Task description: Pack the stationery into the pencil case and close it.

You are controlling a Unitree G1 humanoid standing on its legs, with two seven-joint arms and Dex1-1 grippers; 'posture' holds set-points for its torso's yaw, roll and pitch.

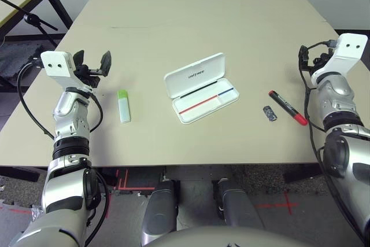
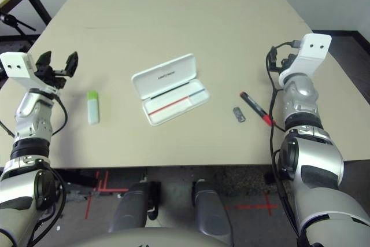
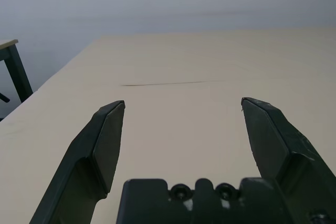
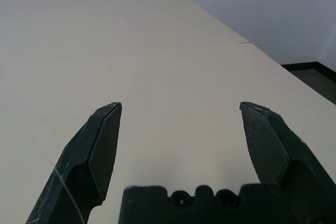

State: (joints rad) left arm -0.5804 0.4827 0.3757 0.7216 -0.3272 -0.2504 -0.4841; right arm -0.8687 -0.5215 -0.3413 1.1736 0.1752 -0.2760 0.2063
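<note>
Both grippers are released and empty — drop your left gripper (image 1: 92, 65) onto the stubby white highlighter with light-green cap (image 1: 124, 106) just below it, pinching across the barrel. The flat white hard-plastic pencil case (image 1: 200, 87) lies open between the arms with a red-and-blue pencil in it, with the red marker (image 1: 287, 108) and small dark-grey piece (image 1: 269, 113) nearer your right gripper (image 4: 178, 129).

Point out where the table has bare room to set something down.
Free: the far half of the table beyond the open case, and the strip between highlighter and case. Crowded: right of the case, where the grey piece and marker lie close together.
</note>
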